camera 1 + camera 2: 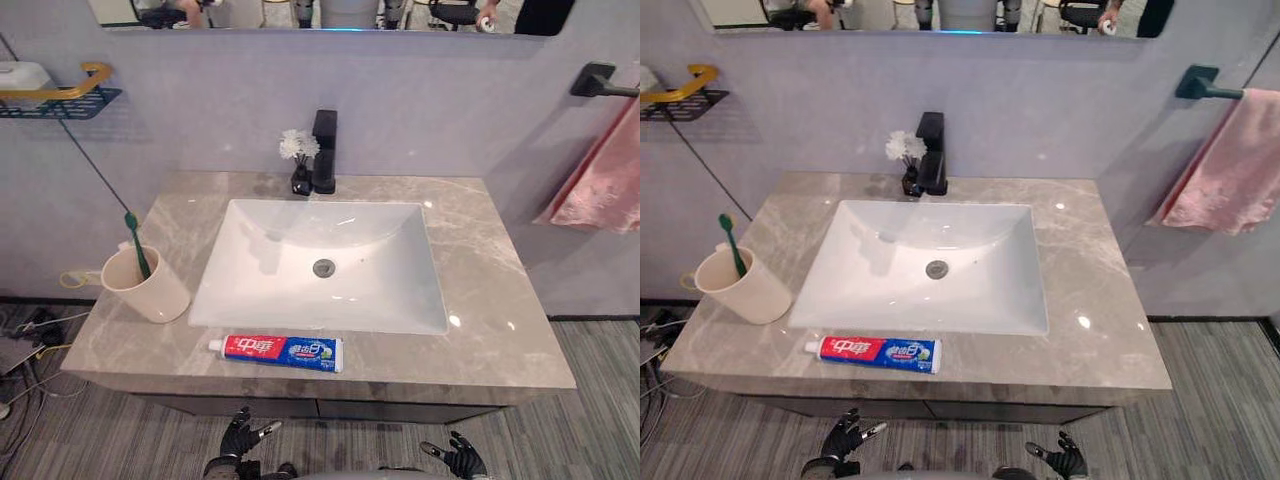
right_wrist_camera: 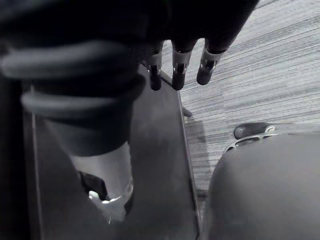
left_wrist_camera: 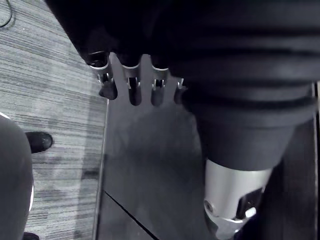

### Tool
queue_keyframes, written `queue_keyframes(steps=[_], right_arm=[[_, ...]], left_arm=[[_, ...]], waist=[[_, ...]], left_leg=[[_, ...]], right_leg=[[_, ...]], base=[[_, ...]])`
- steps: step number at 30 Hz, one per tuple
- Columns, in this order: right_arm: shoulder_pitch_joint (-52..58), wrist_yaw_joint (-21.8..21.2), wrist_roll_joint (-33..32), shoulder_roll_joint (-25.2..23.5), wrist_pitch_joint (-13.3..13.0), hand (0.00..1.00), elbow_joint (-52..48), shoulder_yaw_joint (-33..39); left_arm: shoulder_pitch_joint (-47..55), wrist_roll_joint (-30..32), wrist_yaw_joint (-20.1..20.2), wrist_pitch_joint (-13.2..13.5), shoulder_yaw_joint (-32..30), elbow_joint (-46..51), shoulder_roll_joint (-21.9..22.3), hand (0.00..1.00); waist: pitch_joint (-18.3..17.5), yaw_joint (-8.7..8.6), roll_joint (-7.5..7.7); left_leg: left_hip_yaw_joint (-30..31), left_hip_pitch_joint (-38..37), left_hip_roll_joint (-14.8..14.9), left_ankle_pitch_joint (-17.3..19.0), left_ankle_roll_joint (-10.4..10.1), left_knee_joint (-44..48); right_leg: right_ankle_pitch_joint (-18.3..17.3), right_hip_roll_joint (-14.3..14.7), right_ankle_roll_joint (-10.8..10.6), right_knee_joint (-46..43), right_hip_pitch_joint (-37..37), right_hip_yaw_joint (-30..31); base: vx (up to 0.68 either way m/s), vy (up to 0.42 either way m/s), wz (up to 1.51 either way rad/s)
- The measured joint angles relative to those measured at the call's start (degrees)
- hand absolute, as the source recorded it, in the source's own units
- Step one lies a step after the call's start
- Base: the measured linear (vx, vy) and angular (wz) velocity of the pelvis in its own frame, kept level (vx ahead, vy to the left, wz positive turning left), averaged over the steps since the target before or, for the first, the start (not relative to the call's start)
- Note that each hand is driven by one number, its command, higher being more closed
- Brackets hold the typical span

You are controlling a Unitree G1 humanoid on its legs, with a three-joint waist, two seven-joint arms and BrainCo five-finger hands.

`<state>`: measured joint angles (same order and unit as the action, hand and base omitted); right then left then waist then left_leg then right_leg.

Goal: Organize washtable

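1. Toothpaste tube (image 1: pixel 280 351), red and blue with a white cap, lies flat along the front edge of the grey marble washtable (image 1: pixel 480 260), just before the white basin (image 1: pixel 320 260), cap pointing to the robot's left.
2. Cream cup (image 1: pixel 150 285) stands left of the basin with a green toothbrush (image 1: pixel 137 245) leaning inside; a black faucet (image 1: pixel 324 150) and a small vase of white flowers (image 1: pixel 298 160) sit behind the basin.
3. Left hand (image 1: pixel 238 438) and right hand (image 1: pixel 462 460) hang below the counter's front edge, fingers (image 3: pixel 134 89) loosely straight and spread, empty and touching nothing.
4. Pink towel (image 1: pixel 605 180) and wall shelf (image 1: pixel 60 100) are cut off at the edges; the toothbrush's lower end is hidden in the cup.
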<state>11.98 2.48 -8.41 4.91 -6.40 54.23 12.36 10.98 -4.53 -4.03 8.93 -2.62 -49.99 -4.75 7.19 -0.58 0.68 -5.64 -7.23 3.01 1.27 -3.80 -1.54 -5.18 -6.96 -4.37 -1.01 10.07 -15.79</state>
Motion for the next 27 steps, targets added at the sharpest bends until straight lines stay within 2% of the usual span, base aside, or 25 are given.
queue_keyframes(steps=[5,7,8,11,14,19,21,26,27], right_arm=[[-0.4,-0.1,0.0,0.2,-0.1,0.00,0.0,1.4],[-0.3,-0.2,0.0,0.2,-0.1,0.00,0.0,1.8],[-0.3,-0.2,0.0,0.1,-0.1,0.00,0.0,2.2],[0.2,0.0,0.0,0.7,0.1,0.00,0.6,4.5],[1.2,0.0,0.0,1.1,0.1,0.00,0.6,4.9],[3.3,0.0,0.0,1.2,0.1,0.00,0.5,5.1],[3.6,-0.3,0.0,1.3,0.0,0.00,0.5,5.2],[3.8,-1.2,0.0,1.3,0.0,0.00,0.5,5.2],[3.8,-1.6,-0.1,1.3,0.0,0.00,0.5,5.2]], left_arm=[[0.4,0.0,-0.1,0.0,-4.6,0.2,-0.8,0.00],[0.5,0.0,-0.4,-0.2,-8.1,2.2,-2.2,0.00],[0.5,0.0,-0.5,-0.2,-8.7,2.7,-2.5,0.00],[1.7,0.1,-1.8,-0.3,-14.1,8.7,-4.5,0.00],[2.1,0.2,-3.2,-0.3,-19.6,16.7,-5.3,0.00],[1.5,0.8,-5.1,0.5,-25.7,40.9,-5.6,0.00],[1.2,1.5,-6.1,0.6,-27.0,47.9,-5.7,0.00],[0.2,9.2,-8.9,1.7,-26.4,68.2,-5.7,0.00],[0.1,13.0,-9.1,2.9,-24.7,74.8,-6.5,0.00]], waist=[[0.3,0.26,-0.32],[0.4,1.56,-0.21],[0.5,1.57,-0.13],[1.0,1.83,0.22],[1.0,3.30,0.23],[1.1,4.79,0.13],[1.0,4.59,-0.21],[1.0,4.63,-0.72],[1.0,4.62,-0.87]], left_leg=[[4.1,0.8,-1.1,-1.1,0.6,0.0],[6.2,1.3,-1.7,-1.3,0.8,0.0],[6.6,1.3,-1.9,-1.4,0.8,0.0],[9.8,2.0,-3.1,-2.1,1.3,0.0],[11.1,2.7,-3.7,-2.2,1.4,0.4],[14.4,4.8,-4.7,-2.4,1.6,2.4],[15.1,5.5,-5.0,-2.3,1.6,2.7],[16.5,6.0,-5.3,-2.4,1.5,3.8],[16.6,6.4,-5.3,-2.3,1.5,4.6]], right_leg=[[-1.2,-1.3,-0.8,-1.6,0.9,-4.5],[-1.5,-1.7,-1.0,-1.9,1.4,-6.4],[-1.6,-1.8,-1.1,-1.9,1.7,-7.0],[-2.2,-2.7,-1.7,-2.2,2.8,-10.5],[-2.2,-3.1,-1.8,-2.2,2.8,-11.6],[-2.1,-3.3,-1.9,-1.9,4.0,-14.8],[-2.1,-3.2,-1.8,-1.8,4.4,-15.7],[-2.2,-3.1,-1.8,-2.1,4.7,-17.0],[-2.2,-3.1,-1.8,-2.3,4.7,-17.1]], base=[[-0.06,0.000,0.47],[-0.04,0.002,0.45],[-0.04,0.001,0.61],[-0.02,0.007,0.57],[0.00,0.015,0.22],[0.01,-0.001,0.32],[-0.05,-0.009,0.26],[-0.03,0.000,0.18],[-0.02,0.012,0.04]])
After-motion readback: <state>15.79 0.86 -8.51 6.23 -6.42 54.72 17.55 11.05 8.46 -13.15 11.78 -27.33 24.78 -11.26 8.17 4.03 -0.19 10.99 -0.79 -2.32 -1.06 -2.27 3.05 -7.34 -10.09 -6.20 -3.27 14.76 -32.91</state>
